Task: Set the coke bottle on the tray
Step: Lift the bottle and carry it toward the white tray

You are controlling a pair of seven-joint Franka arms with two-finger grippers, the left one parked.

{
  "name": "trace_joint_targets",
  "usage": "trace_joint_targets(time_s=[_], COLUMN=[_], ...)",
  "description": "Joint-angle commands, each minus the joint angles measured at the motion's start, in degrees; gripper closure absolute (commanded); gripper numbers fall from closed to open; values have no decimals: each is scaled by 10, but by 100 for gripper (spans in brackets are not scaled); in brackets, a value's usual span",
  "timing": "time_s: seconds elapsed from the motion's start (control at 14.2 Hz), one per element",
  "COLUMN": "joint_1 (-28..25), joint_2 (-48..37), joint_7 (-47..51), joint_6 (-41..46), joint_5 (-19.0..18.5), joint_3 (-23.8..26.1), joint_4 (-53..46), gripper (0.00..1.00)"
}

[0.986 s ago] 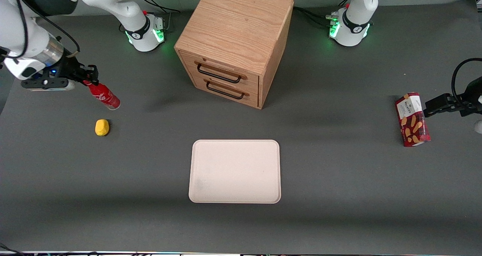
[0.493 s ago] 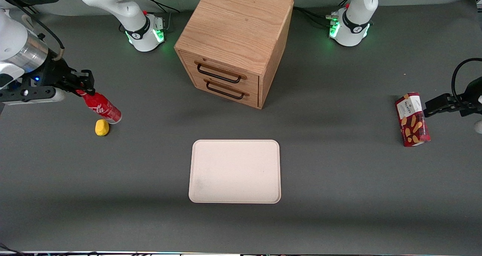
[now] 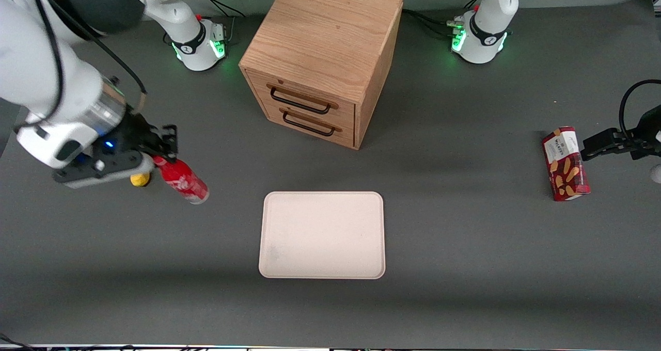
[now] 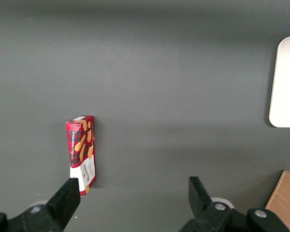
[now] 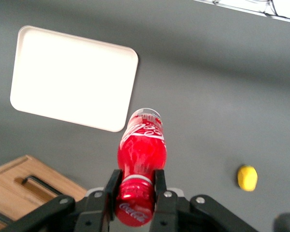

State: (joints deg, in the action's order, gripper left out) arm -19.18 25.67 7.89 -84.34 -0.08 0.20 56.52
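From the front I see the tray [image 3: 322,235] lying flat on the bench [image 3: 465,237], nearest to the camera, with nothing on it. A little farther, toward the working arm's end, the claw [image 3: 164,155] holds the coke bottle [image 3: 182,180] by its neck, upright and lifted above the bench, apart from the tray. A small yellow thing [image 3: 139,179] is half hidden under the claw there. The right wrist view shows what the front does not: both fingers [image 5: 111,186] press the bottle [image 5: 141,154] just below the cap, and the yellow thing [image 5: 247,177] lies free. Farthest stands the wooden cabinet [image 3: 323,57]. The biscuit box [image 4: 81,152] lies toward the parked arm's end.
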Motion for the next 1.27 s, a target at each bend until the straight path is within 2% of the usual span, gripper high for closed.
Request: trace_joint_targets(time_s=[0.0,0.42,1.2], joint_1=[3,-10,-16], joint_2=[75,174,254], joint_7=[7,11,61], joint_6=[-45,-193,-296], joint_5=[5,-11,-28], joint_3=[30,52,47], joint_4=[-68,-68,-19], gripper=[100,100,100])
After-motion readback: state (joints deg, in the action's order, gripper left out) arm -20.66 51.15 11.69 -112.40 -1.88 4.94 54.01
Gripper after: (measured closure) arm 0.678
